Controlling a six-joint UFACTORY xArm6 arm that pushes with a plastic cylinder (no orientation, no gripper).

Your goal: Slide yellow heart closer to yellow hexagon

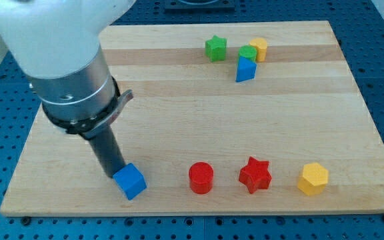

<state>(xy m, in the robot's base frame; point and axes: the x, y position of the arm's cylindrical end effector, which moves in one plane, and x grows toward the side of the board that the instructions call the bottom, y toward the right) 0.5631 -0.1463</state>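
The yellow heart (259, 48) lies near the view's top, right of centre, touching a green round block (247, 53). The yellow hexagon (313, 179) lies at the view's bottom right, far below the heart. My tip (113, 175) is at the bottom left, against the upper left edge of a blue cube (130, 181). It is far from both yellow blocks.
A green star (215, 48) lies left of the green round block, and a blue angular block (245, 69) sits just below it. A red cylinder (201, 178) and a red star (255, 175) lie in the bottom row between the blue cube and the hexagon. The wooden board (199, 120) has blue table around it.
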